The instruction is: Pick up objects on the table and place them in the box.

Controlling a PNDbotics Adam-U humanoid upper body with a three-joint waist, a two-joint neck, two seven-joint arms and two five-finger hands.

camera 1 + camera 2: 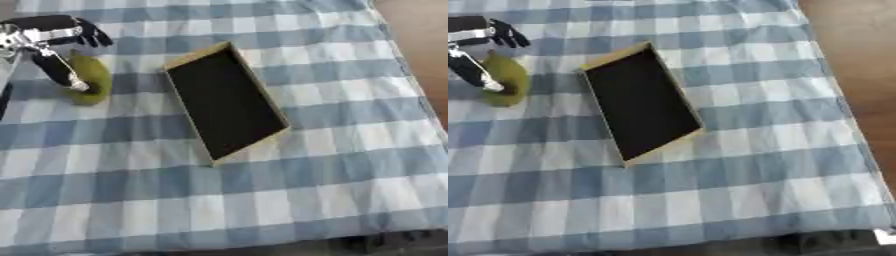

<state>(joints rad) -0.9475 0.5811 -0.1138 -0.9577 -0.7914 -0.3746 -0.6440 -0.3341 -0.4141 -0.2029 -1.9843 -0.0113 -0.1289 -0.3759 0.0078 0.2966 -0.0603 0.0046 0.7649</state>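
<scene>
Both head eyes look steeply down, sharing box and checked cloth, right eye shifted rightward.

Blue-and-white checked cloth covers table, lying slightly askew; bare brown wooden tabletop along right side; dark strip under cloth's near edge

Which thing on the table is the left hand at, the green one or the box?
The green object: the left hand is over it, thumb against it. The box lies apart.

Fruit lies left of the box.
</scene>
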